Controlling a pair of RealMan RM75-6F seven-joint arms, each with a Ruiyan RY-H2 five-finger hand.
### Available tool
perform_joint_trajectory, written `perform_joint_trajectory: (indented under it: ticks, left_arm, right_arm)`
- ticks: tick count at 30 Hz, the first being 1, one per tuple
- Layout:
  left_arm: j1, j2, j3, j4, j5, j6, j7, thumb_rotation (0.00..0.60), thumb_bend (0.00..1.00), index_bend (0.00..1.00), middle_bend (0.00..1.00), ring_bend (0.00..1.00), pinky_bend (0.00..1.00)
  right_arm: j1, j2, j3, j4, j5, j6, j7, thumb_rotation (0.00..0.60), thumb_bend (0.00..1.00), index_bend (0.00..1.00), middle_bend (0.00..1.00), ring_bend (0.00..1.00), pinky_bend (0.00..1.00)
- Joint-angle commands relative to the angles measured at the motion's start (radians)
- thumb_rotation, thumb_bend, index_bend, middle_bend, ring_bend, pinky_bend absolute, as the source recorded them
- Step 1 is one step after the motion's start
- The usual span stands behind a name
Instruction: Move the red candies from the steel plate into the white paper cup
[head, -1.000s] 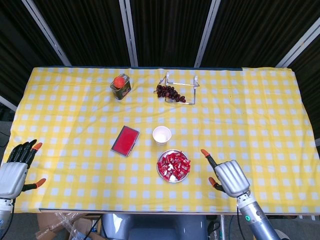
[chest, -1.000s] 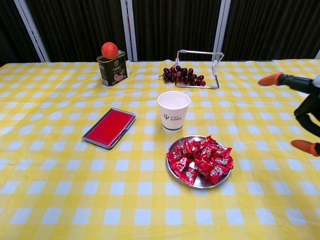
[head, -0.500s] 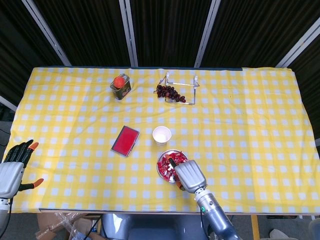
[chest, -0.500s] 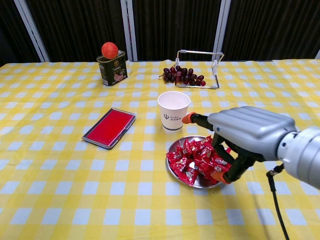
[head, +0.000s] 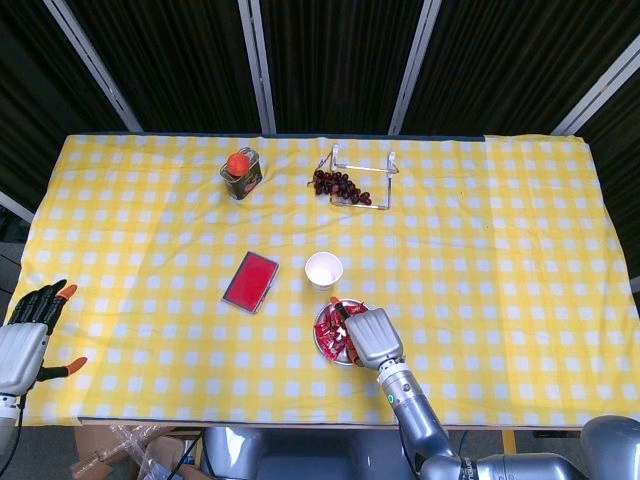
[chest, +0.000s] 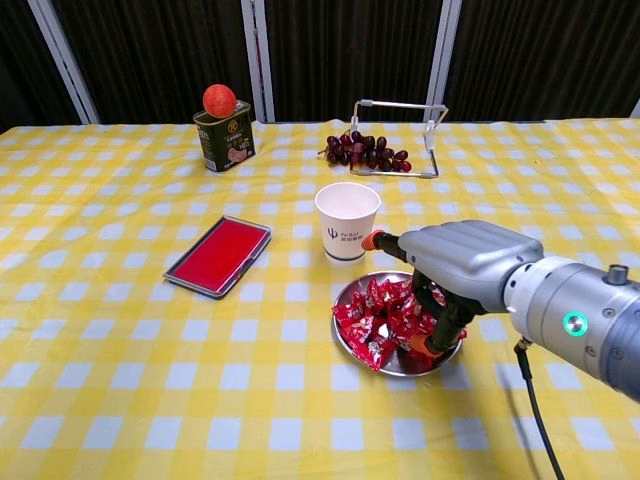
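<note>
Over steel plate (chest: 350, 350) rim — right robot hand (chest: 455, 265), cup (chest: 347, 221) just beside

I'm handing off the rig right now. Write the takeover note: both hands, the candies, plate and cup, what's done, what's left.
Right hand: over the steel plate, fingers down among the red candies; a grip cannot be confirmed.
Left hand: open at the table's near-left edge, holding nothing.
White paper cup: upright just behind the plate; no candy shows inside it.
Done: the reach to the pile.
Left: every candy, from plate to cup.
</note>
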Motion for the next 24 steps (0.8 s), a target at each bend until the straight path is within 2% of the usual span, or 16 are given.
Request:
perform_joint_trajectory:
  ticks: [1, 12, 24]
  left_arm:
    - [-0.001, 0.001, 0.0, -0.002, -0.002, -0.003, 0.001, 0.6, 0.04, 0.0, 0.0, 0.0, 0.0]
    - [-0.002, 0.003, 0.0, -0.007, -0.006, -0.005, 0.003, 0.6, 0.04, 0.0, 0.0, 0.0, 0.0]
    - [-0.003, 0.006, -0.002, -0.009, -0.012, -0.011, -0.002, 0.6, 0.04, 0.0, 0.0, 0.0, 0.0]
  right_arm:
    - [0.01, -0.004, -0.008, 0.013, 0.014, 0.0, 0.01, 0.6, 0.33, 0.06, 0.77, 0.81, 0.9]
    - [0.039, -0.019, -0.015, 0.047, 0.046, 0.005, 0.036, 0.6, 0.33, 0.18, 0.77, 0.81, 0.9]
    - [0.076, -0.049, -0.024, 0.094, 0.075, 0.005, 0.061, 0.6, 0.33, 0.19, 0.77, 0.81, 0.9]
